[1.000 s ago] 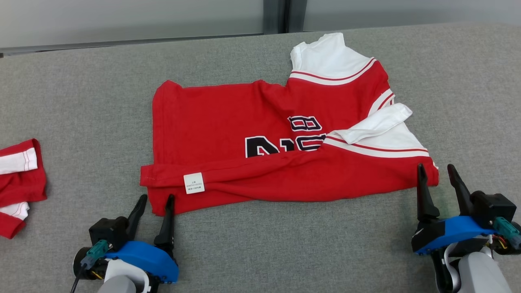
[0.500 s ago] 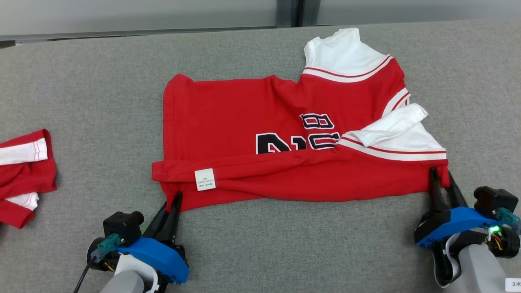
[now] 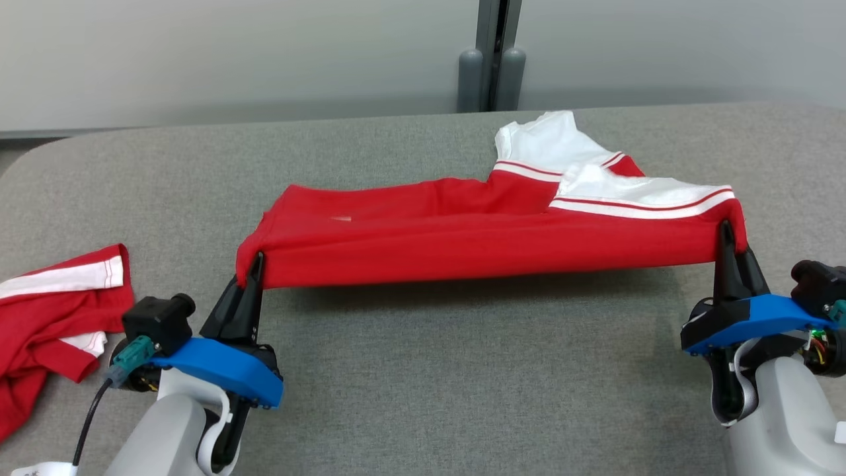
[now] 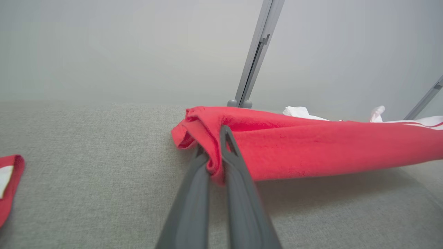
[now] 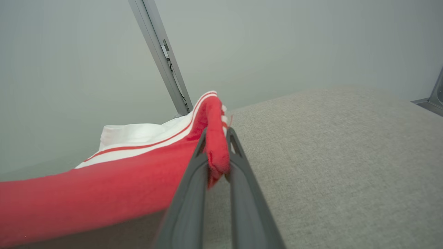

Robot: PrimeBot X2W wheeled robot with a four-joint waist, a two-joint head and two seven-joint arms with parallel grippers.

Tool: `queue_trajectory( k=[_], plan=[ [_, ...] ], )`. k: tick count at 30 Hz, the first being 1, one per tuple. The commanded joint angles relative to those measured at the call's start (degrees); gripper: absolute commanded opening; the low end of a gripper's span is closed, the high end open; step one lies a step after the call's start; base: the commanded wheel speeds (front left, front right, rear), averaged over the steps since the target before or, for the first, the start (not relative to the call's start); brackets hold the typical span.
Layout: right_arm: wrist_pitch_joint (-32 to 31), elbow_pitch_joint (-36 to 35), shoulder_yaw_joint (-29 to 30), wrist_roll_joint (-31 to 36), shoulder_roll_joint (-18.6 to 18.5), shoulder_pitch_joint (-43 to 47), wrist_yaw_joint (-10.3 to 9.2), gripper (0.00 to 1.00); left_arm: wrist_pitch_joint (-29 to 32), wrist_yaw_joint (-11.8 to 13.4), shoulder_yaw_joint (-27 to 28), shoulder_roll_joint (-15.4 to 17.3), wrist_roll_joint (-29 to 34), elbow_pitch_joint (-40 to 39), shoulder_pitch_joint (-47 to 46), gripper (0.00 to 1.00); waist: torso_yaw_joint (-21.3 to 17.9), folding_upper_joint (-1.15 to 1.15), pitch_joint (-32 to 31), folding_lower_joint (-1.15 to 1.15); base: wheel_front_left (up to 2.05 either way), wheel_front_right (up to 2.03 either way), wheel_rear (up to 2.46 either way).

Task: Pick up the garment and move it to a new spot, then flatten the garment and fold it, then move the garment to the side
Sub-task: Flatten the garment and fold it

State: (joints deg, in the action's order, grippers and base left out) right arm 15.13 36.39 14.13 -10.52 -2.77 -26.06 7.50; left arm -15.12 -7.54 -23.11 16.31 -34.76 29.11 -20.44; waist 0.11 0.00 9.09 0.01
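Note:
The garment (image 3: 462, 238) is a red jersey with white sleeves and red-and-white trim. Its near edge is lifted off the grey table and stretched taut between both grippers, while its far part with the far white sleeve (image 3: 542, 142) rests on the table. My left gripper (image 3: 254, 268) is shut on the garment's near left corner (image 4: 211, 152). My right gripper (image 3: 730, 238) is shut on the near right corner (image 5: 216, 152). The printed lettering is hidden under the lifted fold.
A second red-and-white garment (image 3: 46, 311) lies crumpled at the table's left edge, also seen as a red edge (image 4: 8, 186) in the left wrist view. The grey felt table (image 3: 462, 396) ends at a pale wall with a grey post (image 3: 492, 73) behind.
Both grippers closed on the garment's near corners and lifted them up and forward, folding the near edge over. The head camera has tilted, so the whole scene sits lower in view.

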Motion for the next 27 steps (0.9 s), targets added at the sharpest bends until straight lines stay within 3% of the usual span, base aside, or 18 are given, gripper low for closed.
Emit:
queue_trajectory(
  k=[1, 13, 14, 15, 16, 27],
  plan=[
    [0.02, 0.61, 0.35, 0.22, -0.29, 0.17, -0.02, 0.0, -0.03, 0.1, 0.24, -0.03, 0.26, 0.56, 0.65, 0.0, -0.86, 0.0, -1.63, -0.01, 0.0, 0.0, 0.0],
    [0.03, 4.05, 0.43, -2.05, -0.35, 17.3, -0.02, 0.0, -0.03, 0.11, 0.61, -6.21, -0.5, 9.17, 16.93, 0.0, -1.19, 0.0, -7.06, -0.01, 0.0, 0.0, 0.0],
    [0.03, 3.87, 0.67, -1.94, -0.36, 18.09, -0.02, 0.54, -0.04, 0.11, 0.61, -6.21, -0.37, 9.38, 17.71, 0.21, -1.18, 0.0, -7.07, -0.01, 0.0, 0.0, 0.0],
    [0.03, 3.93, 0.62, -1.67, -0.32, 18.68, -0.02, 1.0, -0.03, 0.11, 0.88, -6.03, 0.08, 9.36, 18.14, 0.93, -1.16, 0.0, -7.04, -0.01, 0.0, 0.0, 0.0],
    [0.03, 3.64, 0.82, -1.93, -0.33, 18.87, -0.02, 1.0, -0.02, 0.14, 1.12, -6.03, 0.16, 9.52, 18.66, 1.0, -1.15, 0.0, -6.96, -0.01, 0.0, 0.0, 0.0],
    [0.02, -0.29, -0.89, 1.83, -0.25, 10.51, -0.01, 1.0, -0.03, 0.11, 5.85, -4.25, 3.05, 5.1, 8.1, 1.0, -1.01, 0.0, -0.93, -0.01, 0.0, 0.0, 0.0]
  ],
)
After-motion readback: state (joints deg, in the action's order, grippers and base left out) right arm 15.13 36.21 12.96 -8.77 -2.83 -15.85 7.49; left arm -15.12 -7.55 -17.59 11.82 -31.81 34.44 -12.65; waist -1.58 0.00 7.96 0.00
